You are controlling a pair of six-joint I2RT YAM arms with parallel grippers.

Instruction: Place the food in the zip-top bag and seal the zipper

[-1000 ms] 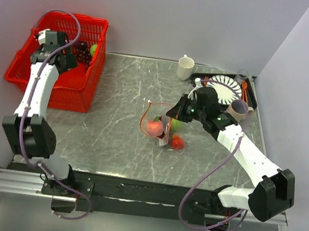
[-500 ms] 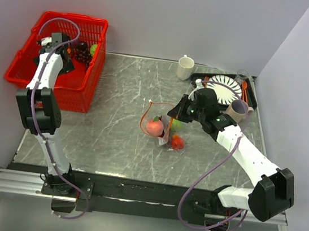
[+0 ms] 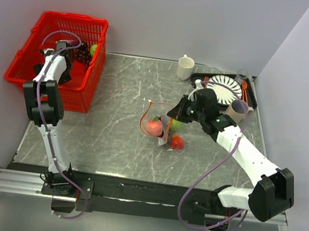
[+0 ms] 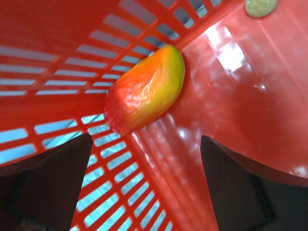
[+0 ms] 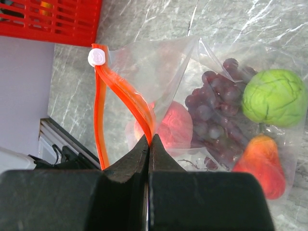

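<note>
Pinching the upper edge of the zip-top bag (image 3: 161, 129), the right tool (image 3: 173, 113) sits near the middle of the desk (image 3: 111, 138) in the overhead view, its jaws pressed together. The bag lies on the desk with red, green and orange food inside. The zipper (image 3: 145, 114) curves out to the left of the bag as a thin red-orange loop. The left tool (image 3: 67, 51) is down inside the red basket (image 3: 83, 97) at the far left corner; from above its jaws cannot be made out. At the back of the desk, right of the middle, stand a white mug (image 3: 185, 67) and a white plate (image 3: 225, 85).

From the left wrist, the left tool's two dark fingers (image 4: 48, 183) are spread wide with nothing between them. Beyond them a fruit (image 4: 144, 91), red-orange shading to green, lies against the slotted wall of the basket where the wall meets the floor.

From the right wrist, the right tool's fingers are shut tight on the zipper at the mouth of the bag. From the pinch the strip runs up and left to a white slider (image 5: 97, 57), and its two halves stand apart, so the mouth gapes. Inside the bag lie dark grapes (image 5: 216, 110), a round green fruit (image 5: 274, 96), a pink-red fruit (image 5: 171, 127) and an orange-red one (image 5: 262, 166). A corner of the basket shows at the far left.
</note>
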